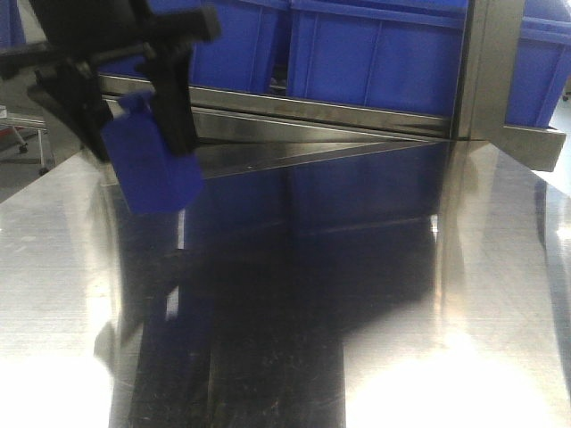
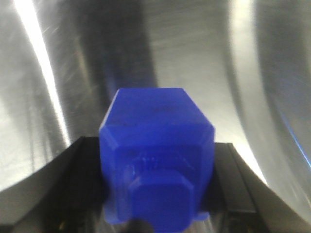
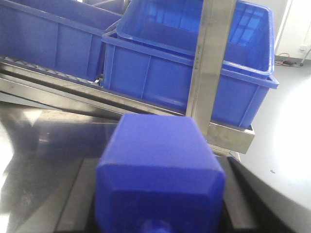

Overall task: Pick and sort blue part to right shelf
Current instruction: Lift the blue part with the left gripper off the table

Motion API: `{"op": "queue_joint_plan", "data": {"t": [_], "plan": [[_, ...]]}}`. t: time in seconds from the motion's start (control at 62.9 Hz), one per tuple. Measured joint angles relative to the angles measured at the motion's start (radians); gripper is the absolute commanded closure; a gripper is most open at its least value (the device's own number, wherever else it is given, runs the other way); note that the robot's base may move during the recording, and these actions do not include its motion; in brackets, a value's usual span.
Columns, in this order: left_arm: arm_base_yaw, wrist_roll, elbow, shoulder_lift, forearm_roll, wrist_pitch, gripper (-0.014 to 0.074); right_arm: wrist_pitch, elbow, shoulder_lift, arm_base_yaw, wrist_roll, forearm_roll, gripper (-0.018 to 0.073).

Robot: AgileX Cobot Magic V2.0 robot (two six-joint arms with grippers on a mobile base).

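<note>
Blue part (image 1: 153,174) hangs at the far left, clamped in the left gripper (image 1: 134,120) above the steel table (image 1: 500,294). Its long axis is tilted, cap up in the claw and body pointing down. The right shelf (image 1: 357,111) lies beyond it and to its right, with its blue bins (image 3: 170,77) open-topped. The right gripper (image 3: 158,204) looks closed on a second blue block (image 3: 160,160), and I'd judge that arm nearer the shelf. The tabletop is glossy and glare-streaked.

bright glare on steel table (image 1: 500,267), pale floor (image 3: 291,145) beyond.
</note>
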Motion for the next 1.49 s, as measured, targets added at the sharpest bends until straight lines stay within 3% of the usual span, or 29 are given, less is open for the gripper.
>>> {"op": "queue_joint_plan", "data": {"t": [0.318, 0.429, 0.747, 1.05, 1.495], "plan": [[0.102, 0.374, 0.194, -0.236, -0.156, -0.171, 0.0265, 0.000, 0.000, 0.000, 0.000, 0.000, 0.000, 0.0166], [0.140, 0.458, 0.296, -0.326, -0.192, -0.257, 0.0265, 0.000, 0.000, 0.000, 0.000, 0.000, 0.000, 0.0166], [0.273, 0.486, 0.594, -0.608, -0.222, -0.552, 0.0265, 0.000, 0.000, 0.000, 0.000, 0.000, 0.000, 0.0166], [0.386, 0.488, 0.808, -0.895, -0.239, -0.737, 0.0265, 0.000, 0.000, 0.000, 0.000, 0.000, 0.000, 0.0166], [0.402, 0.483, 0.986, -1.186, -0.283, -0.873, 0.0265, 0.000, 0.000, 0.000, 0.000, 0.000, 0.000, 0.0166]]}}
